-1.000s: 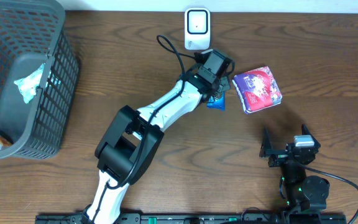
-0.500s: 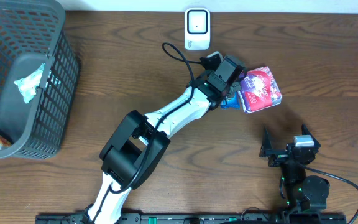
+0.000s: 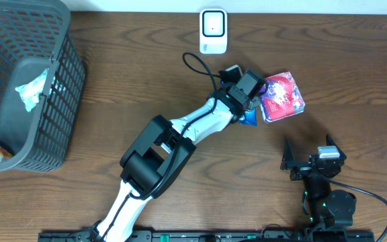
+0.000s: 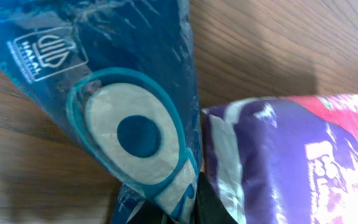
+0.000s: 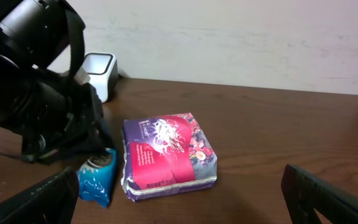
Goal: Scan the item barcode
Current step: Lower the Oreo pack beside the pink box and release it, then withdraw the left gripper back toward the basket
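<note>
Left tool (image 3: 248, 107): clamped tight on one end of the blue packet (image 4: 129, 93)
Blue packet: mid-table, right against the purple pack (image 3: 282, 96); its long axis runs straight out from the jaws
Scanner (image 3: 213, 30): at the table's far edge, beyond and left of the packet, well apart
Right tool (image 3: 308, 160): spread wide, holding nothing, at the near edge
Nearer arm: left; the packet probably has to swing back-left to face the scanner

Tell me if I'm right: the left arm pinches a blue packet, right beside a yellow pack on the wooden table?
Not quite: the pack is purple and pink, not yellow, as the right wrist view shows. The left gripper does pinch the blue packet, right beside it on the wooden table.
</note>
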Robot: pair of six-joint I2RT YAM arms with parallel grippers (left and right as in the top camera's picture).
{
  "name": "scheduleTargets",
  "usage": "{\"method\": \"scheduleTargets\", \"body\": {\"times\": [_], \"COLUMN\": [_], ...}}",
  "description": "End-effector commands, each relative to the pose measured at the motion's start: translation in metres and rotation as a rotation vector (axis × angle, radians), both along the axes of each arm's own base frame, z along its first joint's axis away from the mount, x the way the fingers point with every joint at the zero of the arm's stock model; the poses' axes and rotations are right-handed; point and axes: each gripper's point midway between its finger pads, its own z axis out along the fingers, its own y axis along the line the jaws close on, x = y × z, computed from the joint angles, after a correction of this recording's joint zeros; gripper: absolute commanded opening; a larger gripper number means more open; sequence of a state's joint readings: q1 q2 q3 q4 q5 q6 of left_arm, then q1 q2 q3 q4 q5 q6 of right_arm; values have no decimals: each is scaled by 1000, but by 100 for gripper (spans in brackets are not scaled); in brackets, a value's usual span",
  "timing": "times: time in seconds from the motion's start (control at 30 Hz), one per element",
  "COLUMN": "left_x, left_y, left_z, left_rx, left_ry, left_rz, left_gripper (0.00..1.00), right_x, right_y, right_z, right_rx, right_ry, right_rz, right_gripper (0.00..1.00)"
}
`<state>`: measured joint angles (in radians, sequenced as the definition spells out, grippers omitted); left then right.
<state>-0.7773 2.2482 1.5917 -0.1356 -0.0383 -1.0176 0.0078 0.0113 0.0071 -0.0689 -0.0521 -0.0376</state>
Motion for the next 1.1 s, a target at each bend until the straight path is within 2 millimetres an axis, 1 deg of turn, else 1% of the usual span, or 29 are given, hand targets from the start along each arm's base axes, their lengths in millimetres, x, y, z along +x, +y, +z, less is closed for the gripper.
{"method": "scheduleTargets", "body": {"times": [0.0,0.07,0.13,0.23,0.4,0.5,0.53,0.6,0.7,0.77,0.83,0.93,1.0,1.03,1.07], "left_x": [-5,-5,-11,-19,-18,-19,-19,-13,-4,2,8,15,17,19,18], "left_y": [-14,-22,-40,-59,-58,-58,-56,-47,-28,-13,1,21,33,48,57], "left_z": [1,6,15,24,24,24,24,22,26,33,45,77,105,135,150], "left_rx": [-10,-9,-20,-40,14,13,8,15,33,44,48,44,34,28,35], "left_ry": [-27,-66,-120,-178,-230,-241,-233,-218,-190,-174,-168,-186,-211,-243,-265], "left_rz": [-44,-91,-205,-338,-432,-521,-527,-515,-484,-459,-435,-402,-380,-361,-363], "left_gripper": [12,14,17,17,17,17,17,16,15,14,14,14,14,15,15], "right_x": [0,0,0,0,0,0,0,0,0,0,0,0,0,0,0], "right_y": [2,2,2,2,2,2,2,2,2,2,2,2,2,2,2], "right_z": [0,0,0,0,0,0,0,0,0,0,0,0,0,0,0], "right_rx": [-1,-1,-1,-1,-1,-1,-1,-1,-1,-1,-1,-1,-1,-1,-1], "right_ry": [-2,-2,-2,-2,-2,-2,-2,-2,-2,-2,-2,-2,-2,-2,-2], "right_rz": [8,8,8,8,8,8,8,8,8,8,8,9,8,8,8], "right_gripper": [99,99,99,99,99,99,99,99,99,99,99,99,99,99,99]}}
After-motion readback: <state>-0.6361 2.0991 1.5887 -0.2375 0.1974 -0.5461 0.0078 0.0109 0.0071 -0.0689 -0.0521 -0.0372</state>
